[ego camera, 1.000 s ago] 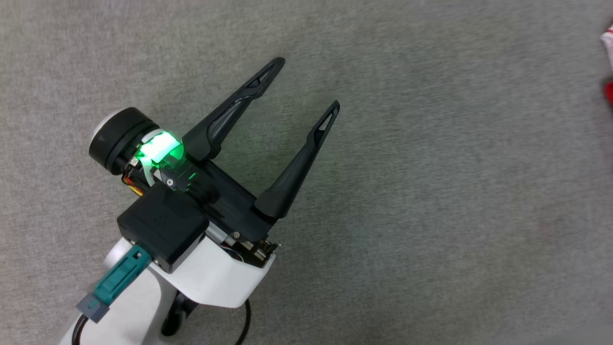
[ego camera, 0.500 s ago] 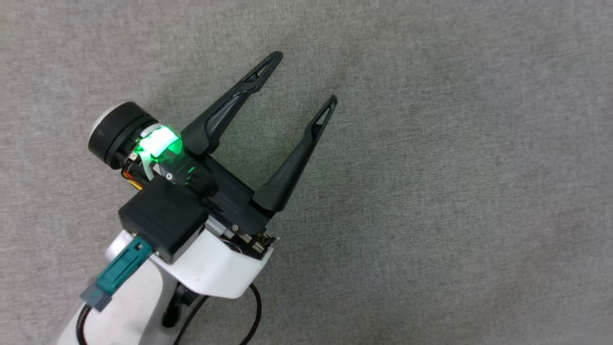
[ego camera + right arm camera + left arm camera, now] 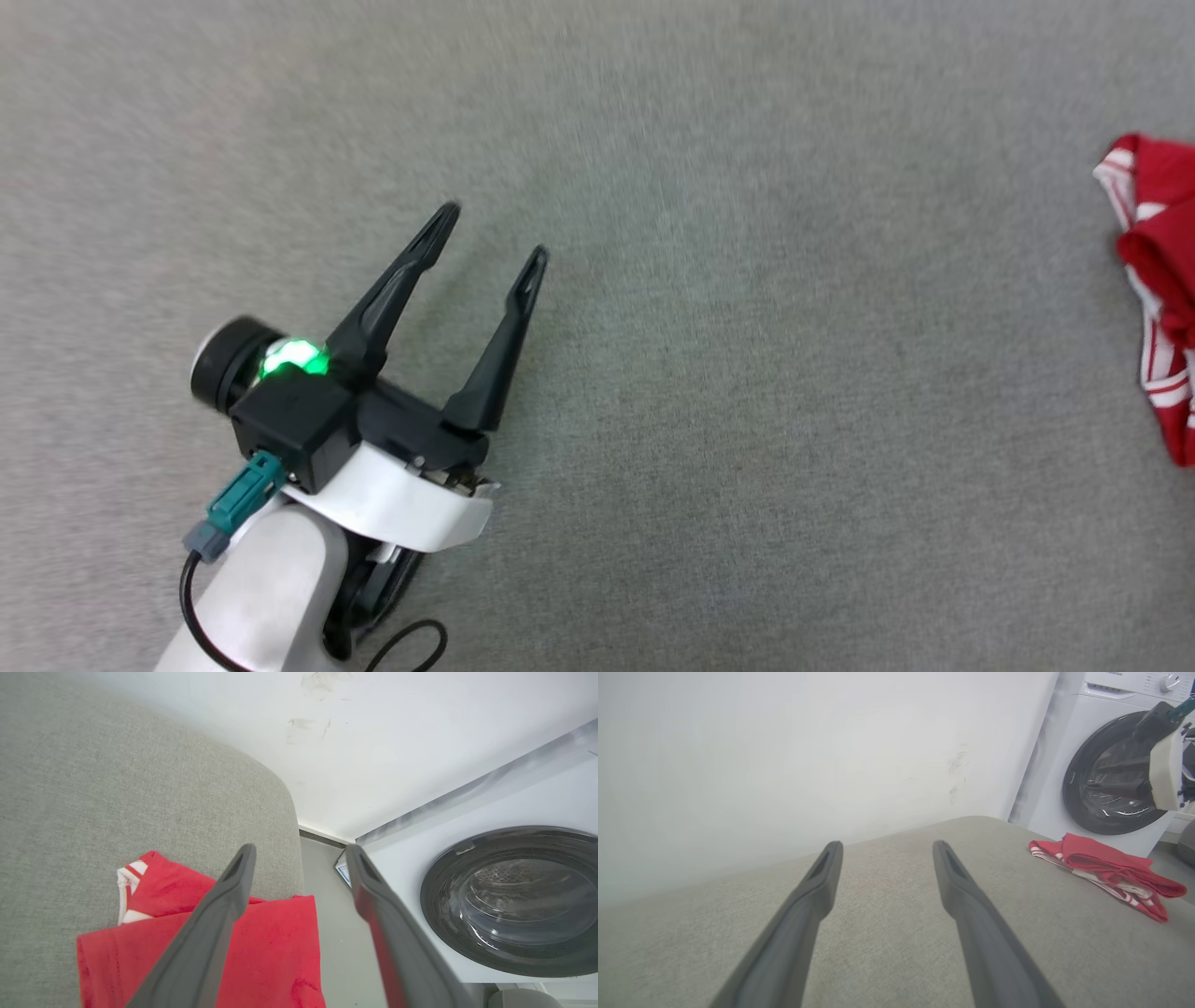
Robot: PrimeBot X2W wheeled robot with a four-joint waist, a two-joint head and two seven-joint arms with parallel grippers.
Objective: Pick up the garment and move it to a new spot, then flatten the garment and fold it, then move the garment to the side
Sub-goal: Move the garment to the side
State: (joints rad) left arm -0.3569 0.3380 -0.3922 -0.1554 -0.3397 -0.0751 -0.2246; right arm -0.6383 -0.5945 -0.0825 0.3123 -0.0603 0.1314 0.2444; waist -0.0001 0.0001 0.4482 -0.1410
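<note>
On the head view, my left hand (image 3: 493, 233) hangs over the grey cloth-covered table (image 3: 747, 373) at the lower left. Its fingers are spread with nothing between them. The garment (image 3: 1158, 280) lies far off at the right edge of the view as a compact red bundle showing striped trim.

On the left wrist view, the left hand (image 3: 887, 847) points across bare table (image 3: 887, 952) towards a white wall (image 3: 784, 742). The garment (image 3: 1106, 872) sits well to one side near the table's edge, low and layered. A washing machine (image 3: 1073, 742) stands beyond it.

On the right wrist view, the right hand (image 3: 300, 851) is above the garment (image 3: 275, 952). Its fingers are apart and pinching nothing, and the cloth lies beneath them by the rounded corner of the table (image 3: 117, 788). The washing machine (image 3: 514, 900) is off the table's end.

My reading is that the task is late. The garment looks gathered into layers and parked at the side, with both hands free. I can't tell how neat the fold is, because part of it runs out of view. If it passes, little is left beyond pulling the arms clear.
</note>
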